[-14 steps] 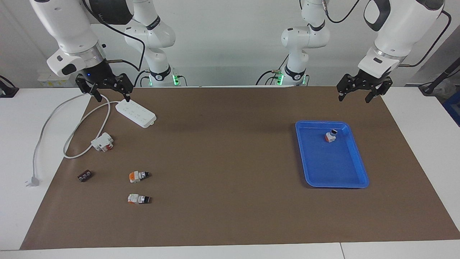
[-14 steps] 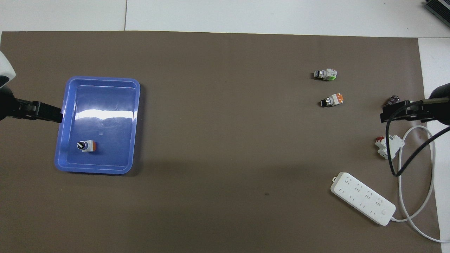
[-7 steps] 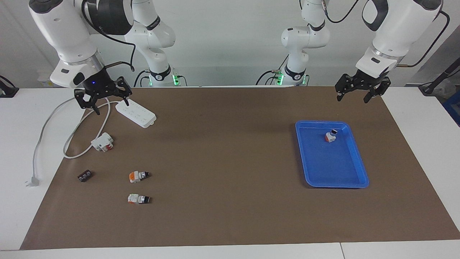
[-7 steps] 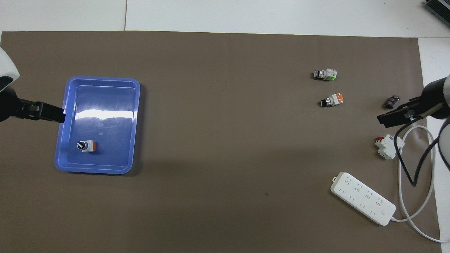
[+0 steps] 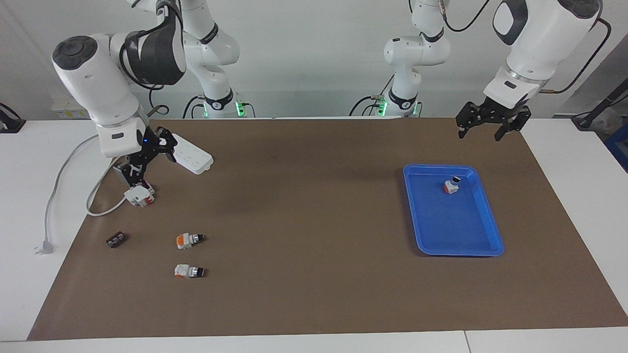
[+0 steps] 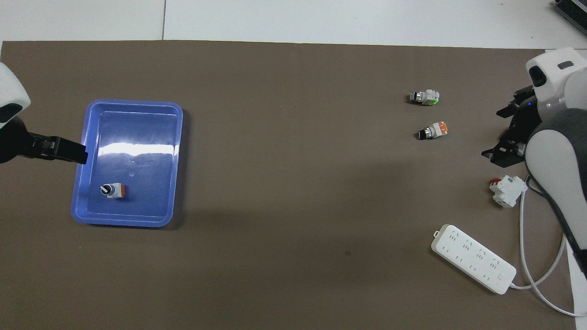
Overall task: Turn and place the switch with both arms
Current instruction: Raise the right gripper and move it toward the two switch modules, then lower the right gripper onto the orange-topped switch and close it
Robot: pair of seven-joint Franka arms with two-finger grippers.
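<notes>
Orange switch point(image 5: 188, 239) lies flat, knob toward tray; right claw point(image 5: 145, 159), jaws apart, nearer, switch at its 5 o'clock; left claw point(image 5: 489, 123) apart, waits.

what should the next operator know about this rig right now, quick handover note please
Left claw: open, empty, up in the air over the outer side edge of the blue tray.
Right claw: open, empty, pointing down, over the white-and-red breaker.
Orange-and-white switch: on its side on the mat at the right arm's end, untouched, nearer the robots than its whiter twin.
Done: one red-based switch sits in the tray.
Left: pick up the orange-and-white switch, turn it between the arms, place it, probably in the tray.
</notes>
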